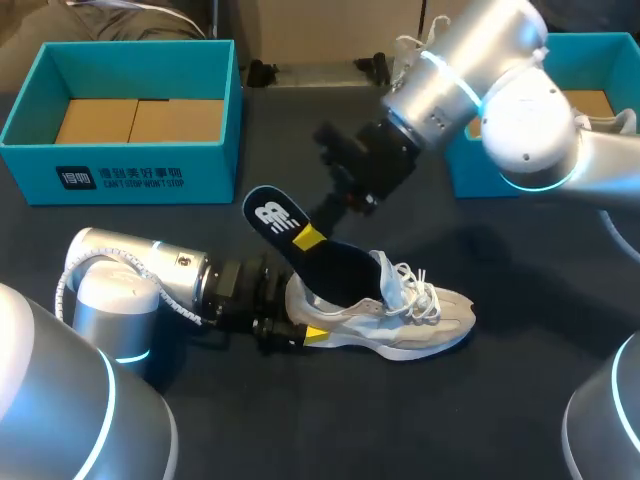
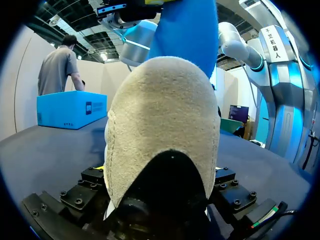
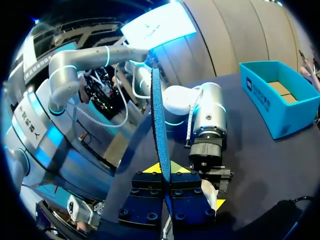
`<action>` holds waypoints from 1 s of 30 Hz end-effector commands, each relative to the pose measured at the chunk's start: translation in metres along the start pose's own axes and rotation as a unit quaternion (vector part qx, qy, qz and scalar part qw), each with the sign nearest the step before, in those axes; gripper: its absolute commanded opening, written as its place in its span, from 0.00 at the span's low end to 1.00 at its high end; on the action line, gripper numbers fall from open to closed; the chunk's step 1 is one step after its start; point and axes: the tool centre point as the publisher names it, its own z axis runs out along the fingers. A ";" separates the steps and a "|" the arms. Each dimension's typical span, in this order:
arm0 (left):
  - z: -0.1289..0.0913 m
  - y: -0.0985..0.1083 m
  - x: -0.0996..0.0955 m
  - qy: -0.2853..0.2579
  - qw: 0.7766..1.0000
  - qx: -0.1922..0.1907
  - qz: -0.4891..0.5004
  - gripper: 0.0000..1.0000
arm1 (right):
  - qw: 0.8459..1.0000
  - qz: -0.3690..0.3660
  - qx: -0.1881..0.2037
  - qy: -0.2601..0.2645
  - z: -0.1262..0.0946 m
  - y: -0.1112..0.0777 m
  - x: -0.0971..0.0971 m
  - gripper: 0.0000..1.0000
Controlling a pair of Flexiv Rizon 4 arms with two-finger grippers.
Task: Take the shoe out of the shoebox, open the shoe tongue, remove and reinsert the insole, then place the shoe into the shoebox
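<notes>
Gripping the shoe (image 1: 420, 315) by the heel, the left pincer (image 1: 288, 326) lies low on the dark table (image 1: 300, 430). Its fingers are spread as wide as the heel and press it from both sides. In the left wrist view the pale heel (image 2: 165, 125) fills the gap between the fingers. The shoe stands on its sole, toe pointing straight away from the left pincer, white laces (image 1: 415, 288) loose on top.

The right pincer (image 1: 314, 234) hangs just above the shoe's heel end, over the left pincer. Its fingers (image 3: 147, 192) are almost together, pinched flat on the thin insole (image 1: 335, 262) from two sides. The right wrist view shows the insole (image 3: 159, 125) edge-on between the yellow tips, running straight out ahead of that pincer. The insole is tilted: the logo end sticks up and out past the right pincer on the side toward the left arm (image 1: 150, 285), and the other end goes down into the shoe opening just under the pincer. From the left pincer the insole's blue underside (image 2: 187, 30) rises above the heel.

One teal shoebox (image 1: 215, 175) is well apart from both pincers, on the far side of the table beyond the left arm, with a bare cardboard floor. A second shoebox (image 1: 468, 175) sits behind the right arm (image 1: 500, 80), mostly hidden by it.
</notes>
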 end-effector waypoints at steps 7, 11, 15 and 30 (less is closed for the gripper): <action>0.001 -0.001 -0.001 0.000 1.000 -0.001 -0.001 0.00 | 0.999 0.001 -0.036 -0.019 -0.006 0.005 0.002 0.00; 0.001 -0.001 -0.001 0.000 1.000 -0.001 -0.001 0.00 | 0.996 0.004 -0.076 -0.042 -0.034 0.021 0.011 0.00; 0.001 -0.001 -0.001 0.000 1.000 -0.001 -0.001 0.00 | 0.993 0.006 -0.100 -0.060 -0.054 0.038 0.017 0.00; 0.001 -0.001 -0.001 0.000 1.000 -0.001 -0.001 0.00 | 0.981 -0.015 -0.191 -0.028 -0.078 0.065 0.025 0.00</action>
